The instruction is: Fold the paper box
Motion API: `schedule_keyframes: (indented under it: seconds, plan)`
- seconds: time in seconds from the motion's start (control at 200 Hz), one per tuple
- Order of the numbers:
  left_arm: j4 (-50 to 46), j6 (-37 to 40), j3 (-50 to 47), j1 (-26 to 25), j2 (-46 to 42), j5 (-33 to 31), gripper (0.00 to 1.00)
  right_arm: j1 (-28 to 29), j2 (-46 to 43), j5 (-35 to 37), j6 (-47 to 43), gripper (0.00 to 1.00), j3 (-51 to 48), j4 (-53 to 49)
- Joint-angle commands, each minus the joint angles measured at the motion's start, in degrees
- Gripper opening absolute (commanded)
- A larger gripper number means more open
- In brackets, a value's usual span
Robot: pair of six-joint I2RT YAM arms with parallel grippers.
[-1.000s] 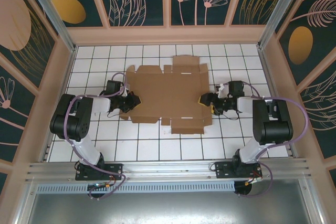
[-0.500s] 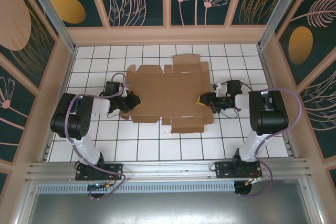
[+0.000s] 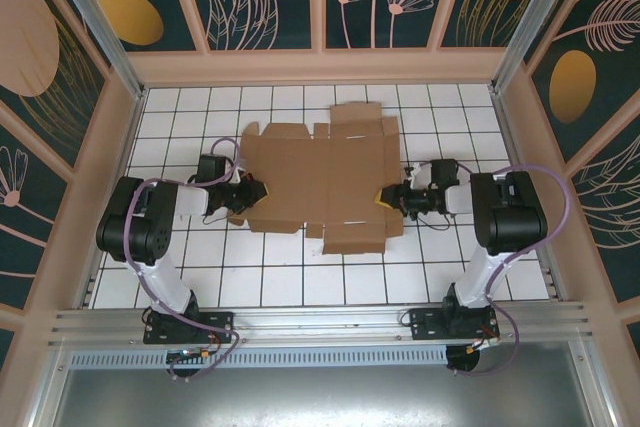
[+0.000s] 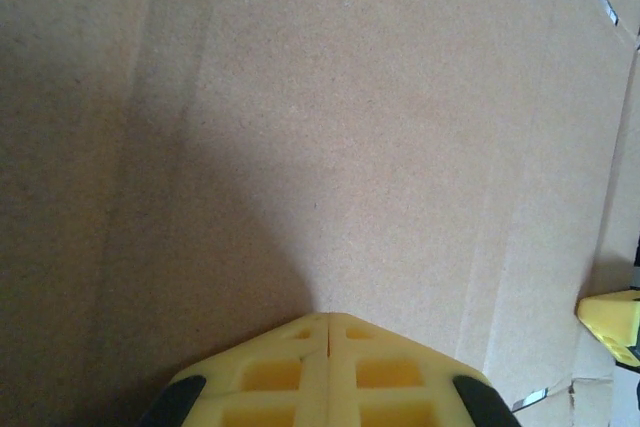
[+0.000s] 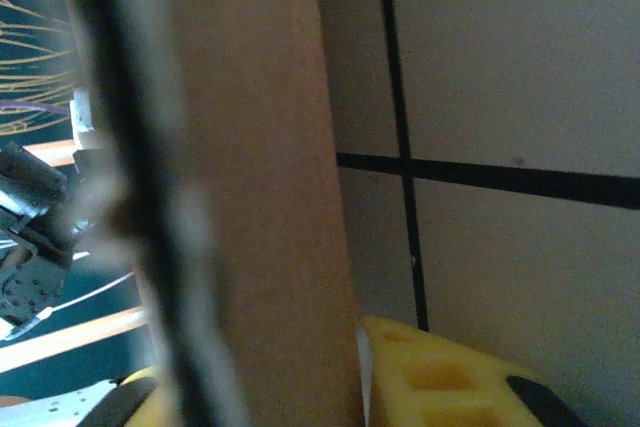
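My right arm [image 3: 505, 212] has pulled in. Its elbow, which hung out toward 4 o'clock a second ago, now sits closer to the middle of the table, and the forearm lies flatter along the 3 o'clock side. The right gripper [image 3: 388, 198] has slid a little toward 9 o'clock, onto the 3 o'clock edge of the paper box [image 3: 315, 182]. Its jaws, wide before, have narrowed with the cardboard between them, and I can't tell whether they pinch it yet. At 9 o'clock, the left gripper [image 3: 252, 191] has stayed closed, with its fingers [image 4: 300, 372] meeting.
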Motion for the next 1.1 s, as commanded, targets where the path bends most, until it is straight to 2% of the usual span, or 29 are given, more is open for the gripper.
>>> schedule_keyframes:
  seconds: [0.0,0.09,0.19,0.29,0.4,0.54,0.686,0.831,0.971,1.096]
  plan:
    - [-11.16,3.05,-3.10,-1.16,4.74,-5.58,0.04,2.63,-4.31,-0.81,-3.04,0.14,2.39,-3.24]
    - [-12.91,4.42,-1.92,-1.11,4.03,-6.01,0.04,2.46,-6.15,2.75,-6.67,0.09,5.66,-9.28]
    - [-13.87,5.34,-1.28,-1.07,3.38,-6.41,0.04,2.64,-8.09,1.16,-4.99,0.13,7.04,-9.06]
    - [-13.73,5.28,-1.40,-1.09,3.12,-6.28,0.04,2.50,-10.04,4.94,-3.66,0.15,7.25,-10.30]
    - [-12.60,4.52,-2.18,-1.18,2.69,-5.65,0.04,2.76,-9.58,4.79,-7.93,0.02,8.18,-14.43]
    - [-13.65,4.45,-2.33,-1.12,-0.18,-5.52,0.05,3.39,-11.17,11.33,-13.23,0.00,10.49,-22.06]
    - [-20.17,6.99,-0.01,-1.15,-9.65,-9.95,0.08,3.44,-13.19,16.22,-17.10,0.00,14.69,-29.56]
    - [-25.82,9.12,4.15,-1.18,-15.98,-14.98,0.17,3.46,-12.94,21.70,-20.11,0.00,21.53,-40.74]
    - [-26.49,11.05,6.21,-1.18,-16.74,-14.02,0.22,3.89,-15.93,25.64,-18.74,0.00,24.77,-45.38]
    - [-25.82,10.83,5.91,-1.20,-15.55,-14.57,0.24,6.17,-15.68,34.52,-20.22,0.00,30.88,-54.47]
